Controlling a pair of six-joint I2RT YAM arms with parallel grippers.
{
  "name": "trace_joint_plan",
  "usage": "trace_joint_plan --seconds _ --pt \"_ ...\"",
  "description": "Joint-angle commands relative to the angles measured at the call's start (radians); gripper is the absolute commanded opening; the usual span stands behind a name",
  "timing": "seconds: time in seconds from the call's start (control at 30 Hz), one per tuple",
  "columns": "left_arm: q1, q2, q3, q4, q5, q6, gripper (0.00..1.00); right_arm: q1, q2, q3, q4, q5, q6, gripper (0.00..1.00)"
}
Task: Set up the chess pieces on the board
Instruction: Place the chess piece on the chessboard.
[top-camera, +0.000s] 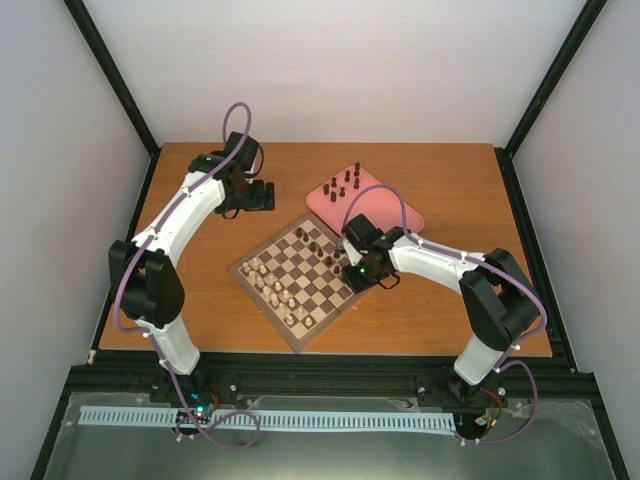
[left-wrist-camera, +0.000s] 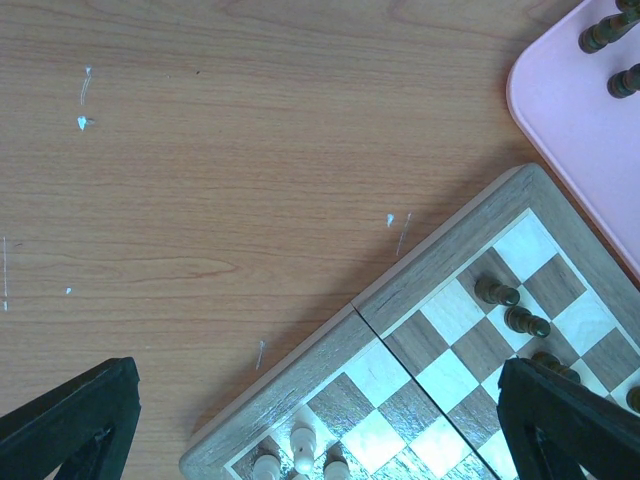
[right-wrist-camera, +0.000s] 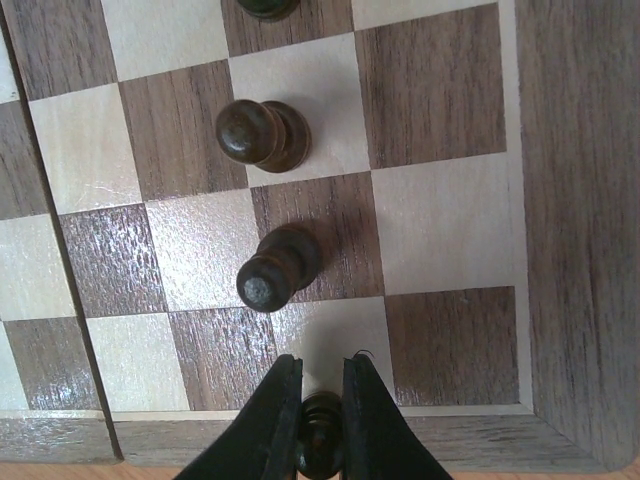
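The right hand (right-wrist-camera: 322, 385) grips a dark pawn (right-wrist-camera: 320, 448) over the chessboard (right-wrist-camera: 580, 200) border at frame bottom; the left hand (left-wrist-camera: 315, 400) hangs open over the counter (left-wrist-camera: 200, 150).

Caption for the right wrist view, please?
Right arm's black fingers pinch a dark brown wooden chessman at the checkered wooden chessboard's edge.

chess pieces (right-wrist-camera: 262, 134) — dark, upright, several along one board (top-camera: 300, 275) edge | others on pink tray (top-camera: 398, 213)
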Motion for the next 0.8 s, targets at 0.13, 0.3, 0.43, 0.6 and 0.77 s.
trace_joint_plan --seconds 0.13,0.3,0.43,0.6,0.77 --pt "0.004 -0.017 0.008 0.006 -0.006 -0.004 1.00 0.007 0.012 0.030 0.018 0.004 -0.014 0.06" --pt "0.004 -0.014 0.008 0.006 -0.003 -0.002 1.00 0.007 0.018 0.035 0.025 0.015 -0.012 0.08" --pt "0.004 -0.015 0.008 0.005 -0.003 -0.002 1.00 0.007 0.030 0.043 0.025 0.018 -0.016 0.09" --pt "0.004 -0.013 0.013 0.004 -0.003 -0.001 1.00 0.007 0.038 0.050 0.021 0.023 -0.020 0.13" --pt "0.004 -0.012 0.011 0.003 -0.003 -0.002 1.00 0.007 0.040 0.051 0.023 0.026 -0.020 0.19"
